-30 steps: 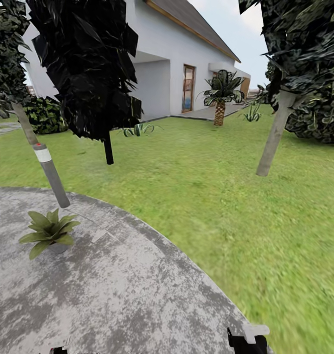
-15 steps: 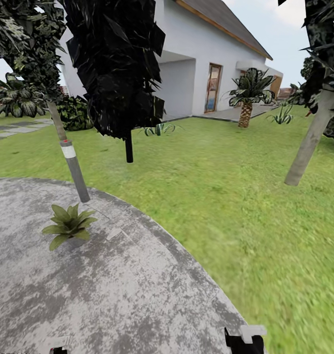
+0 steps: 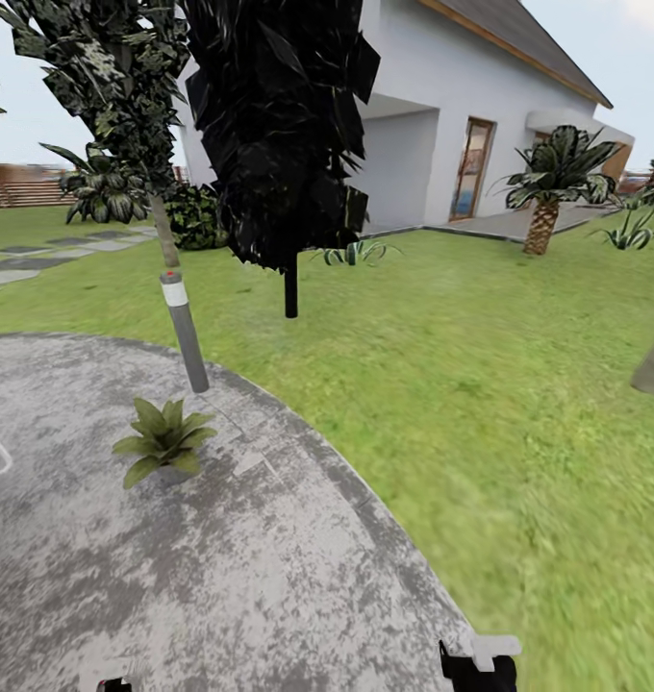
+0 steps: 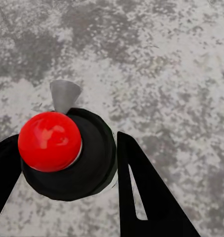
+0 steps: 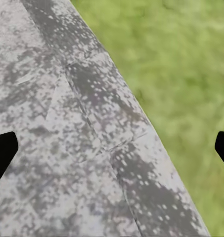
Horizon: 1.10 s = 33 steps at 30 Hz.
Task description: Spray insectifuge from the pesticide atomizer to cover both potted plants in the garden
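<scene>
- Gripping what I took to be the pesticide atomizer (image 4: 92, 168), the left pincer (image 4: 65, 140) had a dark finger close against each side of a round black body. A red knob sat on top of that body and a grey spout stuck out from it, seen end-on in the left wrist view above the grey stone of the patio (image 3: 269, 577).
- By my judgement the bottle would be light and stiff, with smooth round sides that could twist or slide in a loose hold. The best place to hold it looked to be the body below the head, leaving the spout free to aim.
- One potted plant (image 3: 163, 444) stood on the patio, just in front of the bollard post (image 3: 185, 332) and a little to its left. Its broad green leaves spread low and hid most of the pot. It looked soft enough to be crushed by contact, so spraying from a short way off seemed wiser.
- Right of the post, a dark-leaved tree (image 3: 279, 144) rose from the lawn (image 3: 481, 384).
- Further right of the post and well beyond it were a white house (image 3: 433, 96) and a palm (image 3: 548, 183).
- The right pincer (image 5: 112, 148) was spread wide and held nothing. Its tips showed at opposite edges of the right wrist view, over the line where patio met grass.
</scene>
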Motion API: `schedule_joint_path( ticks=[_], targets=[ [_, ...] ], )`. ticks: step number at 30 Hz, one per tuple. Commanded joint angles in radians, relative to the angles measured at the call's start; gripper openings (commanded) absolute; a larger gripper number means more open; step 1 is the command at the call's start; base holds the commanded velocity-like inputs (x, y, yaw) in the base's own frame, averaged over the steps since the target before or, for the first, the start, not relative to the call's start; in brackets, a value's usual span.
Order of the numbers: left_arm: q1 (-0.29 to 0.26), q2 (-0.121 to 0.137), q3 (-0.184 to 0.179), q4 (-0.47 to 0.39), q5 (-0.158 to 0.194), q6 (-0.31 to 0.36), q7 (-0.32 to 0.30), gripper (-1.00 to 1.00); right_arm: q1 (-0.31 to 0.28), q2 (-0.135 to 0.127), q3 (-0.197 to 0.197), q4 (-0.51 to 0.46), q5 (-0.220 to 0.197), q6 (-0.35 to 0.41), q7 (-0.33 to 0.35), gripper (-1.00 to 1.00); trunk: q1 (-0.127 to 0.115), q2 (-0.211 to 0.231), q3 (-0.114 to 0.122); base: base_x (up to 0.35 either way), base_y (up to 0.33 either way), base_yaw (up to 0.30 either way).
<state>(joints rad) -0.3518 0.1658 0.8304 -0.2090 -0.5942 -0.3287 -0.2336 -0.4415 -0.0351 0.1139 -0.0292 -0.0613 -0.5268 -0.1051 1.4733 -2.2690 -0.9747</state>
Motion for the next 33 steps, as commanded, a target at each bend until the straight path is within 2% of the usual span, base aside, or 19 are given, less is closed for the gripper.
schedule_joint_path(
  ticks=[1, 11, 25, 33],
  targets=[
    [-0.001, 0.0, 0.009, 0.0, -0.006, -0.003, -0.006, -1.0, 0.0, 0.0, 0.009, 0.0, -0.006, -0.002, -0.004, 1.0, 0.0, 0.0, -0.001, 0.336, -0.001, 0.279],
    [-0.001, 0.0, 0.009, 0.0, -0.006, -0.003, -0.006, -1.0, 0.0, 0.0, 0.009, 0.0, -0.006, -0.002, -0.004, 1.0, 0.0, 0.0, -0.005, 0.297, 0.0, 0.279],
    [-0.001, 0.0, 0.009, 0.0, -0.006, -0.003, -0.006, -1.0, 0.0, 0.0, 0.009, 0.0, -0.006, -0.002, -0.004, 1.0, 0.0, 0.0, -0.011, 0.055, 0.0, 0.279],
    [-0.001, 0.0, 0.009, 0.0, -0.006, -0.003, -0.006, -1.0, 0.0, 0.0, 0.009, 0.0, -0.006, -0.002, -0.004, 1.0, 0.0, 0.0, -0.014, 0.242, -0.117, 0.279]
  ],
)
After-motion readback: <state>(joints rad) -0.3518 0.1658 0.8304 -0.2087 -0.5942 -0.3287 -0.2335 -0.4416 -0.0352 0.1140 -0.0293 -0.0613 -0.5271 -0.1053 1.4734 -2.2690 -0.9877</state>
